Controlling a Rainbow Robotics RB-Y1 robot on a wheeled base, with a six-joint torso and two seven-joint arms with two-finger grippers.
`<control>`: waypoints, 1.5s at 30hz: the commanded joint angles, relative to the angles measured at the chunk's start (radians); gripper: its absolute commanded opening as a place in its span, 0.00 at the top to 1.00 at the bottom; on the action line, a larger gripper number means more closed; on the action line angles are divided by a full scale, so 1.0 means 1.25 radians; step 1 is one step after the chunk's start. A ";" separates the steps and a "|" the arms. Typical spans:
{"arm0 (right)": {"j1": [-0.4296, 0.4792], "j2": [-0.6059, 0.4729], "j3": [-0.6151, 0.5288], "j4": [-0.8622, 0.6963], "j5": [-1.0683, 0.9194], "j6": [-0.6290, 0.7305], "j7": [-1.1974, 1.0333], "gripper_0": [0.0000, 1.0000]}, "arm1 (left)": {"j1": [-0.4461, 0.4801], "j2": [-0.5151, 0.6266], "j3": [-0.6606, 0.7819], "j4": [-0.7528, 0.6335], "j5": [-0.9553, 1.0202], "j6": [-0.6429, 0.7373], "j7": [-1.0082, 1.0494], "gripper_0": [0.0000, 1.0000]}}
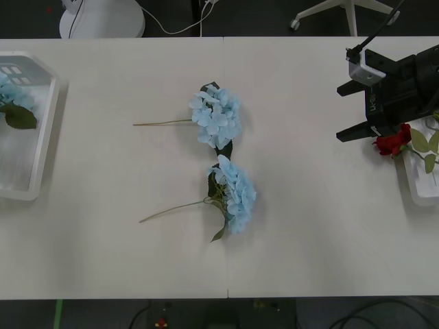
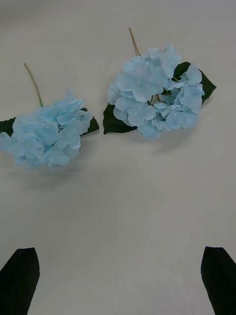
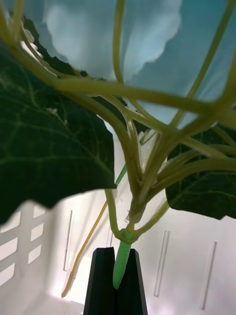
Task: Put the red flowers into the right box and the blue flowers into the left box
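Observation:
Two blue flowers lie mid-table, one farther (image 1: 217, 116) and one nearer (image 1: 235, 192), their tan stems pointing left. My right gripper (image 1: 346, 111) hangs open and empty over the table, just left of the right box (image 1: 413, 193). A red flower (image 1: 393, 142) rests on that box's rim beside the gripper's near finger. The right wrist view shows both blue flowers (image 2: 157, 93) (image 2: 46, 134) beyond the open right gripper (image 2: 118, 280). My left gripper (image 3: 117, 283) is shut on a blue flower's green stem (image 3: 121, 261) over the left box (image 3: 187, 266). That blue flower (image 1: 9, 92) shows in the left box (image 1: 42, 137).
A seam (image 1: 226, 260) runs down the middle of the white table. The table's near edge (image 1: 219, 299) and far edge border the work area. A white round base (image 1: 103, 19) and a chair leg (image 1: 329, 10) stand on the floor behind.

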 commanded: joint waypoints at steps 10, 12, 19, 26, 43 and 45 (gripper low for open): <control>-0.033 -0.037 0.005 -0.018 -0.008 -0.004 0.029 0.05 | -0.004 0.019 -0.022 -0.013 0.030 0.036 -0.038 0.00; -0.033 -0.037 0.005 -0.018 -0.008 -0.004 0.029 0.05 | -0.004 0.019 -0.003 -0.033 0.033 0.033 -0.091 0.00; -0.033 -0.037 0.005 -0.018 -0.008 -0.004 0.029 0.05 | -0.012 0.019 0.122 -0.187 0.046 -0.163 -0.203 0.00; -0.033 -0.037 0.005 -0.018 -0.008 -0.004 0.029 0.05 | -0.068 -0.011 0.106 -0.316 0.071 -0.303 -0.298 0.00; -0.033 -0.037 0.005 -0.018 -0.008 -0.004 0.029 0.05 | -0.386 -0.316 -0.172 -0.144 -0.086 -0.273 -0.682 0.00; -0.033 -0.037 0.005 -0.018 -0.008 -0.004 0.029 0.05 | -0.398 -0.348 -0.177 -0.114 -0.116 -0.259 -0.708 0.00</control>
